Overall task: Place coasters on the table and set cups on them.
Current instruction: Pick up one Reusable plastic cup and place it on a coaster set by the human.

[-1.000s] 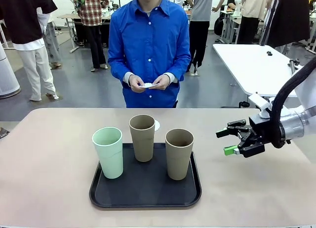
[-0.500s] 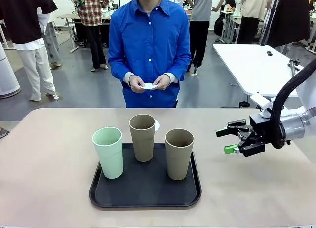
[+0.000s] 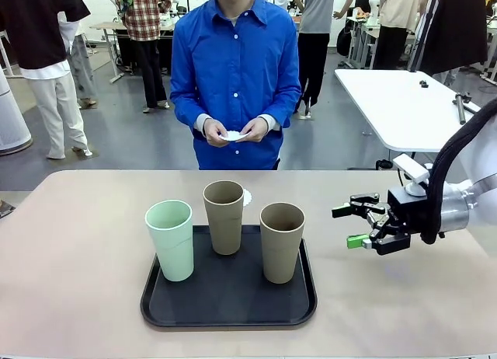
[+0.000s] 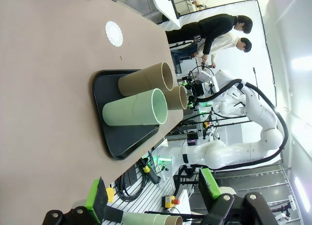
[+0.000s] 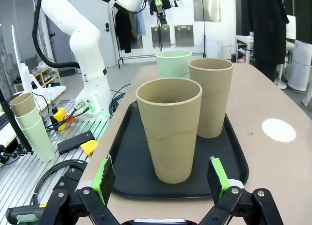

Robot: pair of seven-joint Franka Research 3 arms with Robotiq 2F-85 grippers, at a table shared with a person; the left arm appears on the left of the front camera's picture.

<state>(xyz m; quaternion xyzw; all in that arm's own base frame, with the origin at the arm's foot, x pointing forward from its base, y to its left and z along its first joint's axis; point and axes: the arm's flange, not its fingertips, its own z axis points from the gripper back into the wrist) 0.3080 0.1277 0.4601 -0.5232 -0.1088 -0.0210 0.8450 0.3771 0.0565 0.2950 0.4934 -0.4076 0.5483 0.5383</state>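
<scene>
Beige table in a busy lab: a mint green cup, a far tan cup and a right tan cup stand on a black tray. One white coaster lies just behind the far tan cup. A person at the far side holds another coaster. The right gripper, jaws spread and empty, has edged left toward the tray. The left gripper is also spread.

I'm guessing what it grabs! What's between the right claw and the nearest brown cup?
In the front view, just bare table and the black tray's rim lie between the right gripper and that brown cup.
</scene>
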